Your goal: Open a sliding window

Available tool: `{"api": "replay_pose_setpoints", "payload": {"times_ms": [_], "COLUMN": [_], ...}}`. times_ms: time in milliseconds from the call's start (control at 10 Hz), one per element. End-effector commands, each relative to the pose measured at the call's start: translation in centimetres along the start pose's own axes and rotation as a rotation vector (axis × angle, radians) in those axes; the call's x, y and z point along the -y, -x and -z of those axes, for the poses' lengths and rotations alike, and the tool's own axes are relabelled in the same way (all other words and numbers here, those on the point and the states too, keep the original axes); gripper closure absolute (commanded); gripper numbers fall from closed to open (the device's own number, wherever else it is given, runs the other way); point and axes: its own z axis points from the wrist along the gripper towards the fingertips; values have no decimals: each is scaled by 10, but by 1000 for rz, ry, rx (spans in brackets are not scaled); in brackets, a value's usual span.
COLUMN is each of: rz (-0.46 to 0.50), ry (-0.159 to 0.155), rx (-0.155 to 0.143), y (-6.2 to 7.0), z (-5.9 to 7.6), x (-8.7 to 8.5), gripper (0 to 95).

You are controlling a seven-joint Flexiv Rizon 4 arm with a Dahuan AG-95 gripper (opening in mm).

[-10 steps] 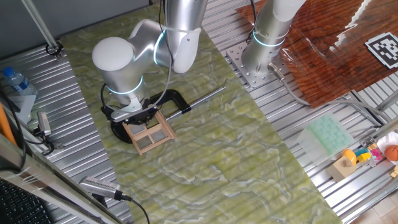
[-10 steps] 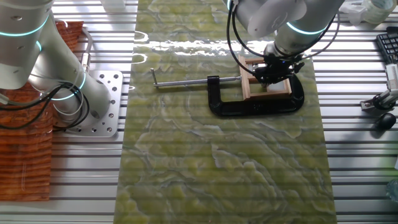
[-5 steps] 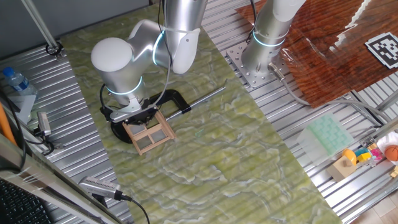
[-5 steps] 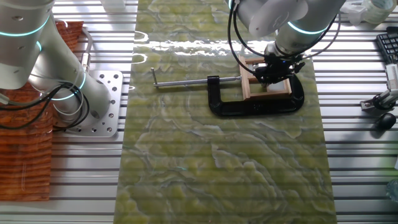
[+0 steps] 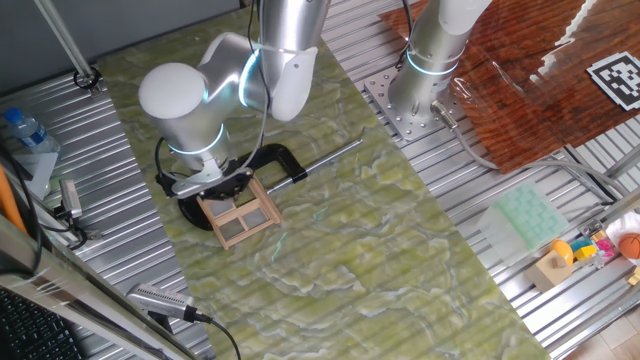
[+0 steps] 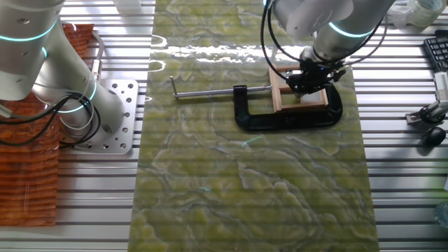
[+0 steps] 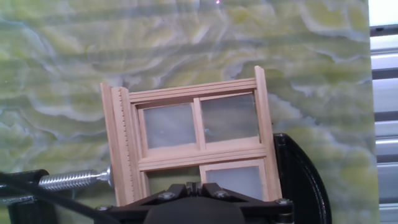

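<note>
The sliding window [image 5: 238, 213] is a small tan wood frame with greyish panes, lying flat on the green mat and held in a black C-clamp [image 5: 285, 160]. It also shows in the other fixed view [image 6: 301, 94] and in the hand view [image 7: 196, 140]. My gripper [image 7: 193, 185] points straight down at the window's near sash, with its jaws pinched together over that sash's middle bar. In the fixed views the gripper [image 5: 225, 188] [image 6: 306, 82] sits on the window's clamp side. The near-left opening looks dark green.
The clamp's steel screw rod [image 6: 210, 91] sticks out across the mat. A second arm's base [image 5: 420, 90] stands at the mat's far side. A water bottle [image 5: 25, 130], a green tray [image 5: 525, 215] and small toys [image 5: 580, 250] lie off the mat.
The arm's elbow has shifted slightly away from the clamp's rod side but the gripper has not moved with it. The window frame and clamp have stayed in place.
</note>
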Motion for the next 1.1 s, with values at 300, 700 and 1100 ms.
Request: {"api": "replay_pose_setpoints", "payload": {"times_ms": [300,700,1100], "rz": [-29,-107,-458], "ry": [-49,-45,-66], "rx": [12,13,27], "y": [0,0,1], "z": [3,23,60], "x": [0,-3,-13], "gripper": [950,950,950]}}
